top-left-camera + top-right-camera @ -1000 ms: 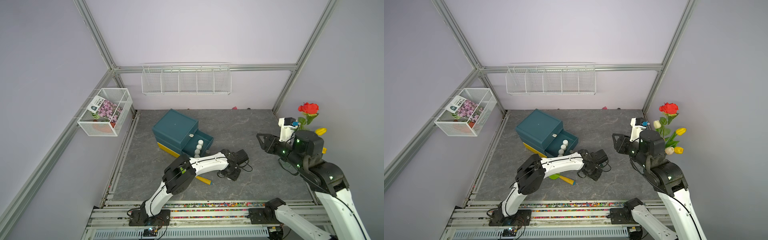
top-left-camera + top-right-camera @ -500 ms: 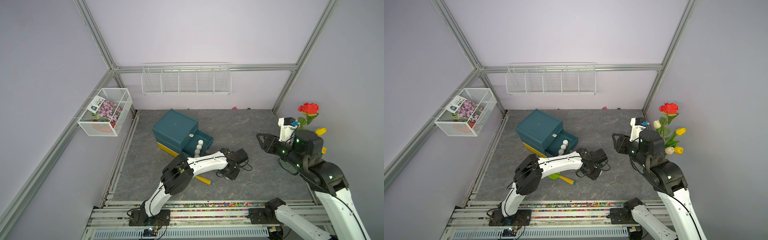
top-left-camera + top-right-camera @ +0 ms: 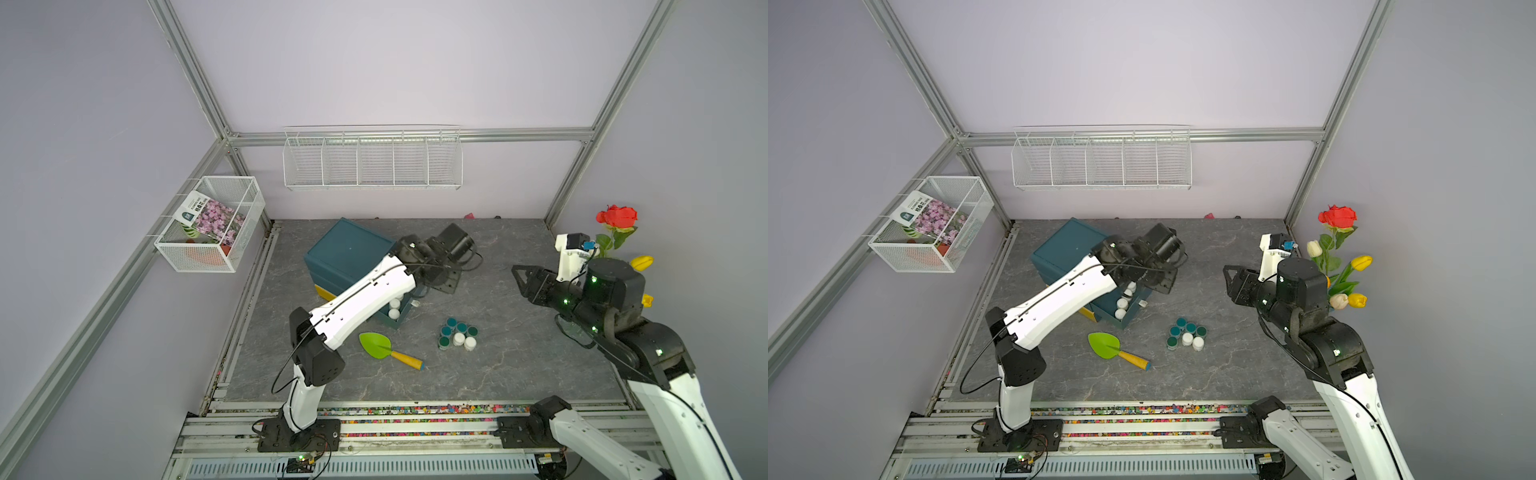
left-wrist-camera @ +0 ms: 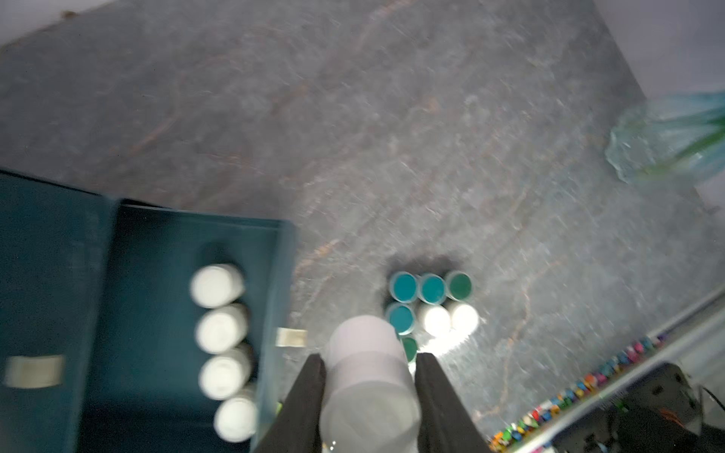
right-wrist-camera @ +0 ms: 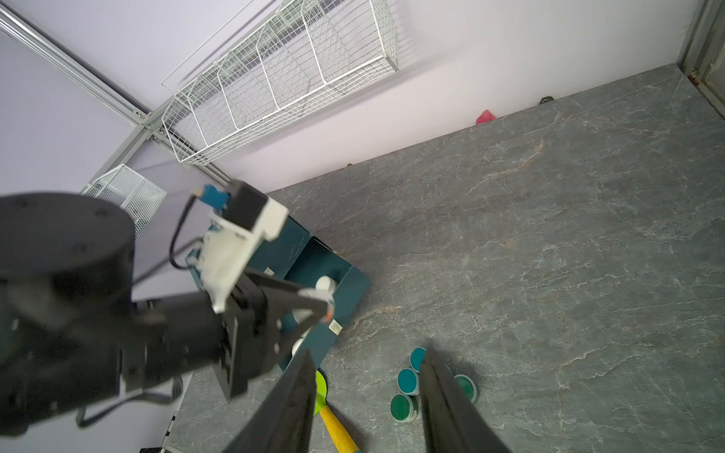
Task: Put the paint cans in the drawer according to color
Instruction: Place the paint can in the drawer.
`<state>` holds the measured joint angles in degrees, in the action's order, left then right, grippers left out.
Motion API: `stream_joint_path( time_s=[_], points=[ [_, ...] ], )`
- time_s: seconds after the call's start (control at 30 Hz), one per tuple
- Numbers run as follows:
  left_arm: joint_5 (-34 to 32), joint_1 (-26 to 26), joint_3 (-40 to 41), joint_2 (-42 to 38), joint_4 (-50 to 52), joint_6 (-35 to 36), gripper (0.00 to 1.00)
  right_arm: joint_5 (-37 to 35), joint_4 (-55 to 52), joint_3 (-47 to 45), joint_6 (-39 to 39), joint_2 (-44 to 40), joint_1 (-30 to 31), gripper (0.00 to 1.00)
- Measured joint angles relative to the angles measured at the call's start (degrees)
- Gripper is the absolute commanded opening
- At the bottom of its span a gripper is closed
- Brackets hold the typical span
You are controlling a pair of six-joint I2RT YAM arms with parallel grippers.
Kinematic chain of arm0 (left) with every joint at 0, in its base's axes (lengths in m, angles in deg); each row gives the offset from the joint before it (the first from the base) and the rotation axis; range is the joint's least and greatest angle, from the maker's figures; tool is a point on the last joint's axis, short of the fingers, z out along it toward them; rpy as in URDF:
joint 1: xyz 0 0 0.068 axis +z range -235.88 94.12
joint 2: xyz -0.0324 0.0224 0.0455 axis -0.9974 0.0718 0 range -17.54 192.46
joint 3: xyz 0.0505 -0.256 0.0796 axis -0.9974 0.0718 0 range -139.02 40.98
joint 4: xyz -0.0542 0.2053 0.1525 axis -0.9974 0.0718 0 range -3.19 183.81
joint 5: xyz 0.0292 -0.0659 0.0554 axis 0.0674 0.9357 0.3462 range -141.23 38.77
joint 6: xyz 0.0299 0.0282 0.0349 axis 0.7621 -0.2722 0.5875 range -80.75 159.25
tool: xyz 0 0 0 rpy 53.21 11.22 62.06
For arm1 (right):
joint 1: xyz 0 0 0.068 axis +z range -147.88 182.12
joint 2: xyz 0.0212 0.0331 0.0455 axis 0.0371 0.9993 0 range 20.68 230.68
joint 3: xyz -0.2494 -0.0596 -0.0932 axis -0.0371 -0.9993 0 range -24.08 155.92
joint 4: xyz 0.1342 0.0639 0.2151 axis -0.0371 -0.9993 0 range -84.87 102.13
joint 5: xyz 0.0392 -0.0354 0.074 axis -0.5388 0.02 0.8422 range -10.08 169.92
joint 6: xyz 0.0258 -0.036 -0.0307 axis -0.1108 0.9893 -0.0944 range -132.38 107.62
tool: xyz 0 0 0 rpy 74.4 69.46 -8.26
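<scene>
White paint can (image 4: 368, 392) seems light, stiff, slippery; left gripper (image 4: 368, 357) grips its round sides beside the drawer (image 4: 280, 282); right gripper (image 5: 367, 353) is half-open, empty.

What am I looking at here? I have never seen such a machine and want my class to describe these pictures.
These are two white-and-black robot arms at a grey stone-patterned table. Two pictures look down from overhead, nearly alike; the other two come from a camera on each arm's wrist. On the table stand a dark teal drawer box, a cluster of small teal and white paint cans and a green plastic trowel with a yellow handle. The box's open drawer holds four white cans. The left tool grips one white paint can; the right tool is open and empty.
</scene>
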<state>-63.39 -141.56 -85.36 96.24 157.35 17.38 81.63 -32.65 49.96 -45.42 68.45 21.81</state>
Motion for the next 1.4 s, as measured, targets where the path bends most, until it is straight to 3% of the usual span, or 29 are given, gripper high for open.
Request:
stream_joint_path(
  time_s=[0.17, 0.37, 0.63, 1.1, 1.4],
  points=[
    [-2.05, 6.16, -0.17, 1.97, 0.96, 2.91, 0.18, 0.0, 0.92, -0.09, -0.2, 0.0, 0.0, 0.46],
    [-2.21, 9.22, -0.15, 6.69, 0.17, 4.7, 0.18, -0.02, 0.94, -0.15, -0.2, -0.07, 0.0, 0.46],
    [-1.92, 10.43, 1.01, 10.21, -1.66, 4.98, 0.18, -0.02, 0.92, -0.15, -0.2, -0.11, 0.0, 0.46],
    [3.21, 10.4, 9.2, 7.8, -5.9, 2.78, 0.18, 0.0, 0.92, -0.15, -0.2, 0.09, 0.0, 0.46],
    [3.08, 10.4, 10.62, 6.93, -7.04, 2.45, 0.18, 0.0, 0.92, -0.15, -0.2, 0.9, 0.0, 0.46]
  ],
)
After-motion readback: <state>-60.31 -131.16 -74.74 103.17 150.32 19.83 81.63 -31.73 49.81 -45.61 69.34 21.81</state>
